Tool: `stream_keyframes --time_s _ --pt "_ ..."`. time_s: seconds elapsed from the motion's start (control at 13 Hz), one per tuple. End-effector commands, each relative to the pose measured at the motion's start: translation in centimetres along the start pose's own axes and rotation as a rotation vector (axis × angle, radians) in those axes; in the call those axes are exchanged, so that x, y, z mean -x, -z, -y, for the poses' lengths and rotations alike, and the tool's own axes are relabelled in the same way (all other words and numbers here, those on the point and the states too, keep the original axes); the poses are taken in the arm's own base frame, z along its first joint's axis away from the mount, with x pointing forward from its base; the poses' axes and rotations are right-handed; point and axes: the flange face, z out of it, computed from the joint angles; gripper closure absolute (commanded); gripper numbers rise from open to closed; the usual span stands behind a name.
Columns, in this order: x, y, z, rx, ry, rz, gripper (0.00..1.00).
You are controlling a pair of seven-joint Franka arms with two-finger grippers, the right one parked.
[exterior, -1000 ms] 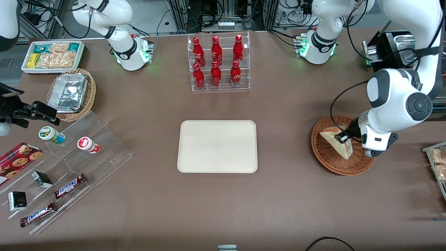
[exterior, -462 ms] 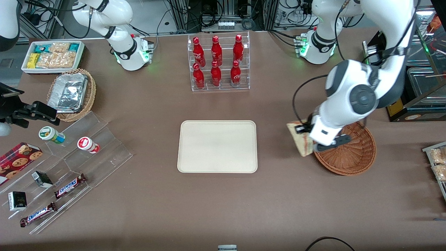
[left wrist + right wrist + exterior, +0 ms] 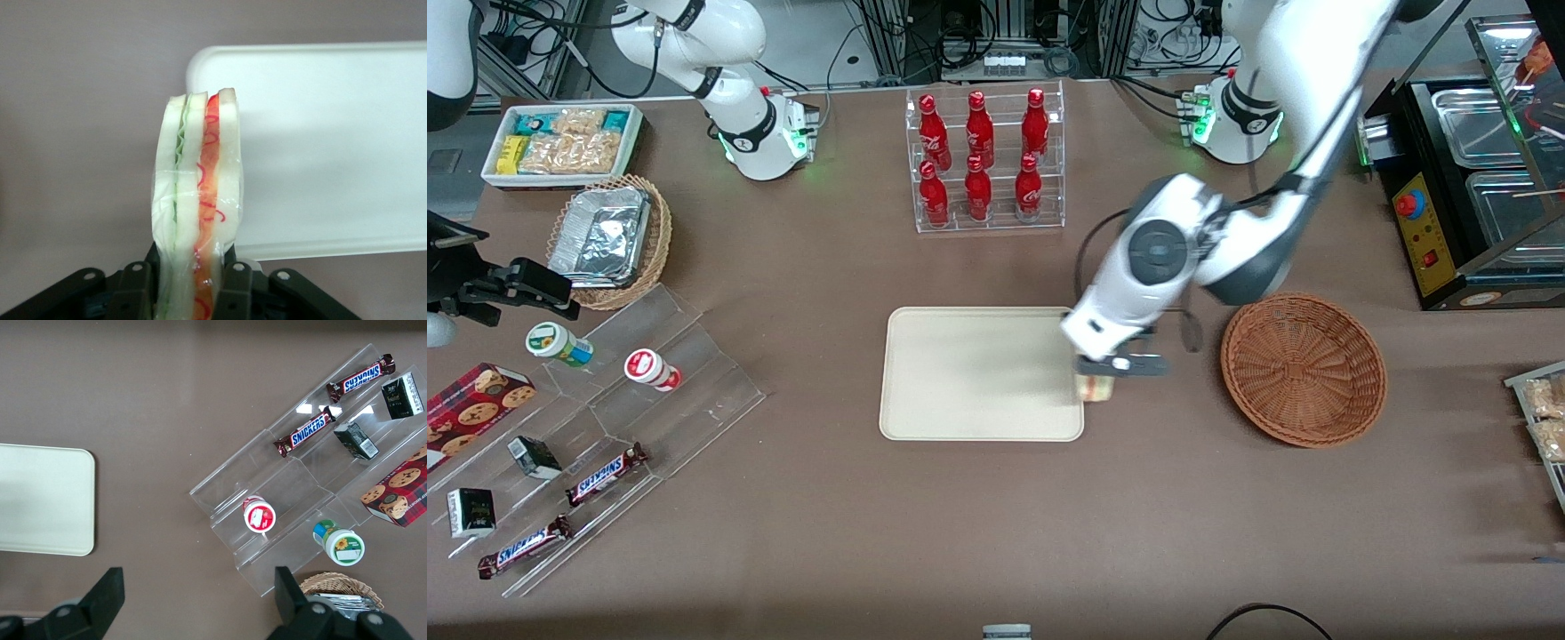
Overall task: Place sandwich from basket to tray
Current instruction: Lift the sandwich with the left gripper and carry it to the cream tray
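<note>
A: Front view: mid-counter, the gripper (image 3: 1110, 372) carries the sandwich (image 3: 1096, 388) above the tray (image 3: 960, 373) rim nearest the empty basket (image 3: 1304, 369).

B: Wrist view: jaws pinch the film-wrapped sandwich (image 3: 197, 200) across its bread faces, tray (image 3: 333, 147) corner beneath.

A: Handling?

B: Likely light, soft, slippery in its wrap; a gentle hold low on the flat faces suits it.
</note>
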Motion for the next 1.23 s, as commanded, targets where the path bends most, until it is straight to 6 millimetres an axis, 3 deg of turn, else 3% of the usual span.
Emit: stream_keyframes --time_s 0.0,0.08,0.46,0.62,0.69,0.92,1.15 --pt "-0.3 -2.0 -2.0 -0.008 -0.038 0.0 0.66" --pt "-0.1 -2.9 -3.3 -0.01 -0.033 0.0 0.66" --pt "-1.4 -6.0 -3.6 0.014 0.05 -0.01 0.67" --pt "-2.2 -7.3 -4.1 0.042 0.062 -0.019 0.67" --pt "-1.5 -7.8 -5.2 0.039 0.044 -0.013 0.67" --pt "-1.4 -9.7 -5.4 -0.006 0.042 -0.016 0.64" --pt "-1.5 -10.0 -5.1 -0.011 0.043 -0.016 0.6"
